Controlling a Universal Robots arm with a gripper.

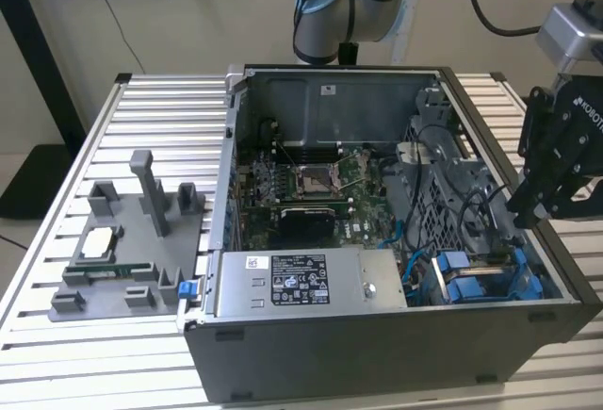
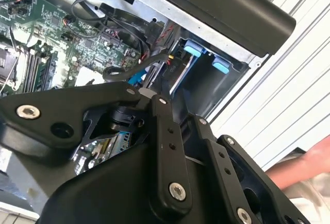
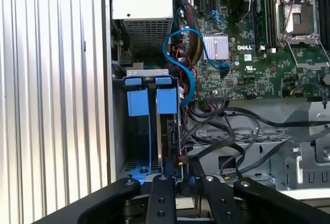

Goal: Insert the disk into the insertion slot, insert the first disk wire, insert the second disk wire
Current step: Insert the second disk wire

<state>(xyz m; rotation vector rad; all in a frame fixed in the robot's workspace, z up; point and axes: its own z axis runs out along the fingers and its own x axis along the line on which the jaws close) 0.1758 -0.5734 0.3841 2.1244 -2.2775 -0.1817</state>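
The disk [image 3: 166, 101] stands on edge in the insertion slot [image 3: 119, 141], its blue frame tabs side by side; its blue frame also shows in the exterior view [image 1: 471, 287] and in the second wrist view [image 2: 196, 49]. My black gripper [image 3: 184, 180] hovers close over the disk's connector end, where black wires [image 3: 232, 136] loop past and a small red-and-yellow lead [image 3: 179, 160] ends. In the exterior view the gripper [image 1: 518, 210] hangs over the case's edge at the exterior view's right, just above the bay.
The open computer case [image 1: 377, 363] holds a motherboard [image 1: 311, 184], a grey power supply box [image 1: 311, 283] and a blue cable [image 3: 185, 59]. A grey fixture [image 1: 132, 240] sits at the exterior view's left. A person's hand [image 2: 304, 167] rests beside the case.
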